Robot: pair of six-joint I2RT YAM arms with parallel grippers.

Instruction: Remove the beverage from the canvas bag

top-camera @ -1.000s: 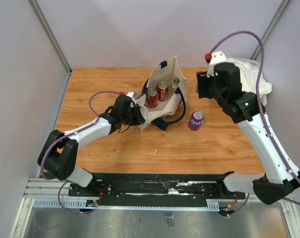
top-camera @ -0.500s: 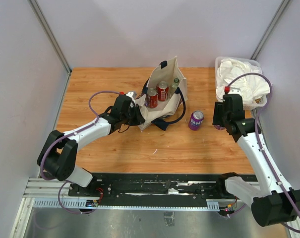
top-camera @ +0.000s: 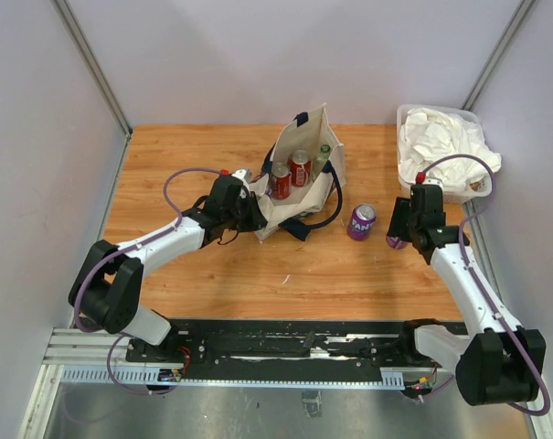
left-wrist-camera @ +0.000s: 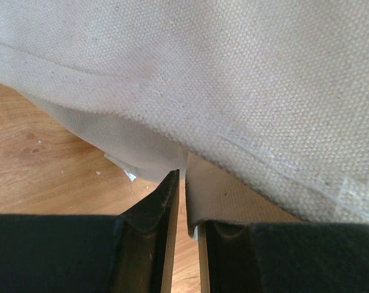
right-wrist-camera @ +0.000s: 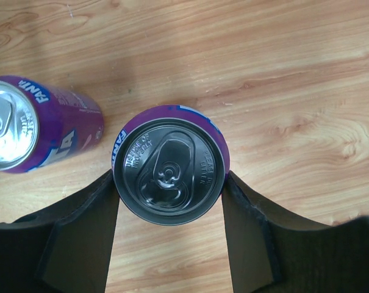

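Canvas bag (top-camera: 311, 128): third drink (top-camera: 324, 151) barely discernible

Left gripper (top-camera: 254, 208) at canvas bag (top-camera: 296, 137) edge, two red cans (top-camera: 280, 181) inside; purple Fanta can (top-camera: 361, 221) beside bag, second purple can (top-camera: 394, 242) at right gripper (top-camera: 399, 227).

Cream canvas bag (top-camera: 309, 128), navy handles (top-camera: 325, 219); red cans (top-camera: 300, 168); purple cans (top-camera: 361, 221); orange-brown wood-grain table (top-camera: 203, 146).

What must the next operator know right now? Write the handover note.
Left claw: shut, pinching the canvas bag at its edge.
Right claw: shut on a purple can, upright, low over the table, right of the bag.
Done: a second purple can stands on the table outside the bag.
Left: release this can, then fetch the two red cans and the green-topped bottle in the bag.
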